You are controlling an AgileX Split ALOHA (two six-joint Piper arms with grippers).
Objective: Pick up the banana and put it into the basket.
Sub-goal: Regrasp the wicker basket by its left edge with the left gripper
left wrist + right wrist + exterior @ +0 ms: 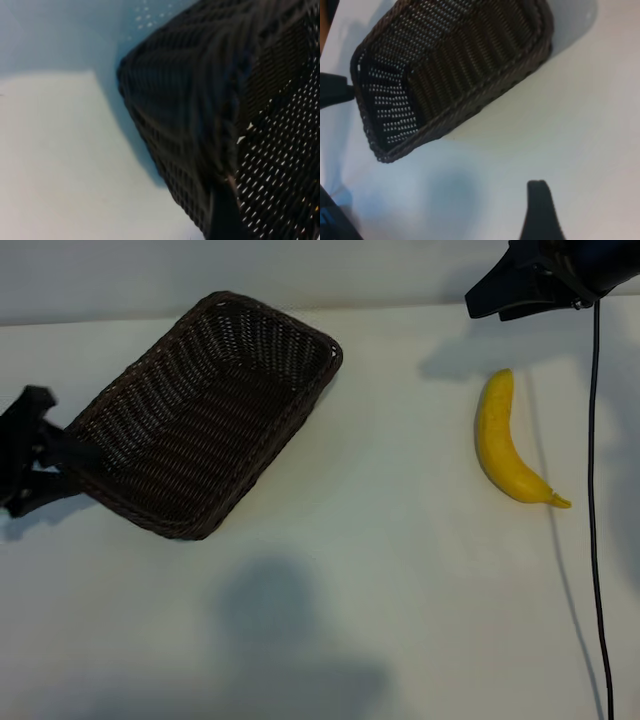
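Wicker, dark brown and woven, forms the basket lying slanted on the white table, toward ten o'clock from its middle. At the basket's nine o'clock end the left gripper meets the rim; its jaws stand parted, but whether they pinch the rim cannot be told. Toward two o'clock the yellow banana lies alone, well apart from the basket, stem tip pointing to five o'clock. Above it, at one o'clock, the right gripper hangs spread and empty.
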